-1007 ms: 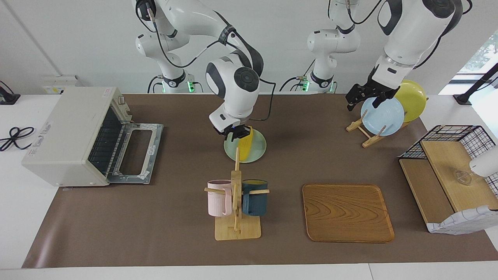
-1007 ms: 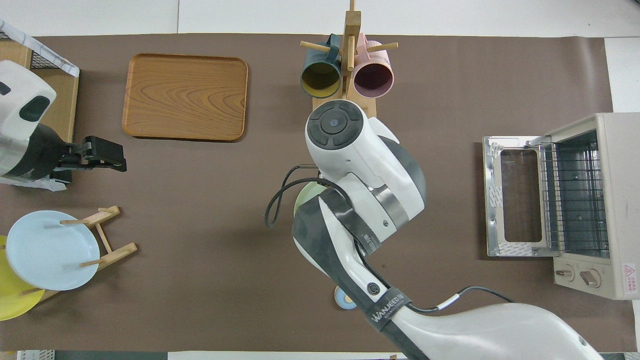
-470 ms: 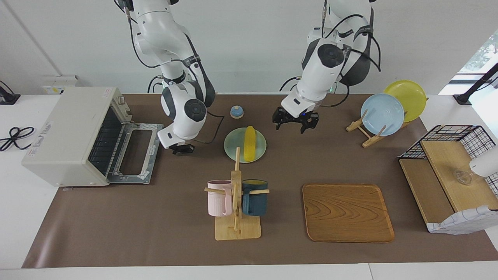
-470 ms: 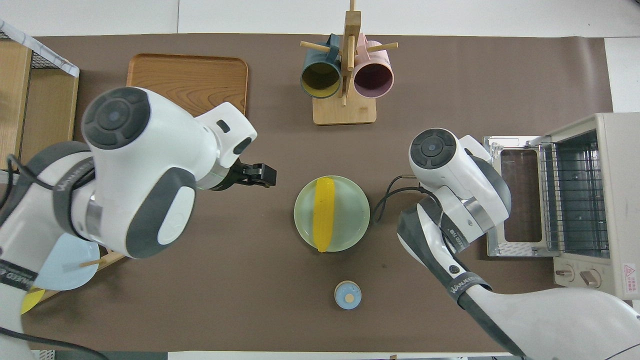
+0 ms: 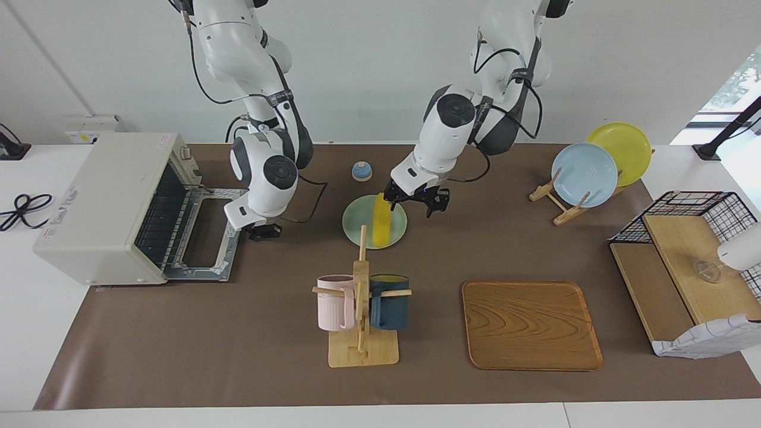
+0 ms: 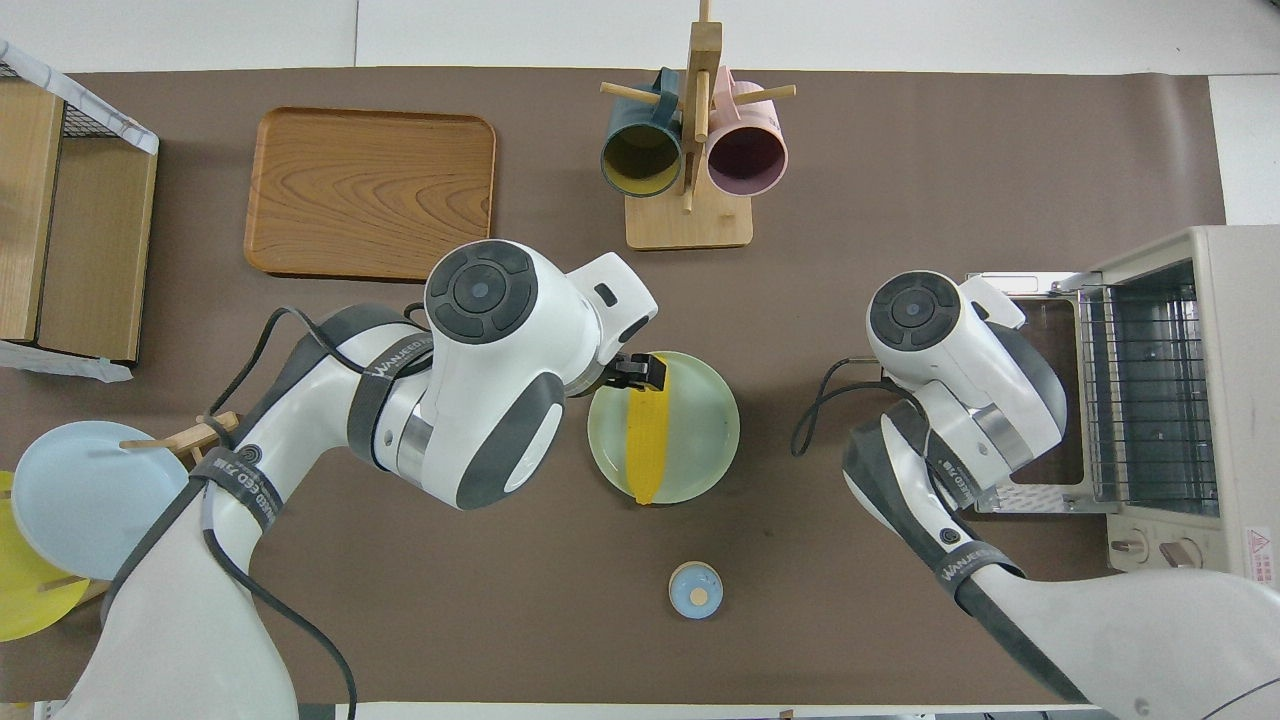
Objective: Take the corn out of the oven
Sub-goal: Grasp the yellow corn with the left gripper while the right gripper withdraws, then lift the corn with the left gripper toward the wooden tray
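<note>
The yellow corn (image 5: 379, 221) (image 6: 647, 440) lies flat on a pale green plate (image 5: 397, 229) (image 6: 712, 440) in the middle of the table, outside the oven. The off-white oven (image 5: 98, 202) (image 6: 1225, 400) stands at the right arm's end, its door (image 5: 205, 238) (image 6: 1030, 390) dropped open and its wire rack bare. My left gripper (image 5: 414, 201) (image 6: 640, 372) hangs open over the plate, just beside the corn and holding nothing. My right gripper (image 5: 263, 230) is shut and empty, low beside the open door's edge; its arm hides it in the overhead view.
A wooden mug rack (image 5: 361, 321) with a pink and a dark blue mug stands farther from the robots than the plate. A wooden tray (image 5: 531, 324), a small blue bell (image 5: 361, 171), a plate rack (image 5: 585, 172) and a wire basket (image 5: 689, 208) are also here.
The right gripper left the plate, where the corn now lies flat, and moved to the oven door. The left arm swung from the plate rack over to the green plate.
</note>
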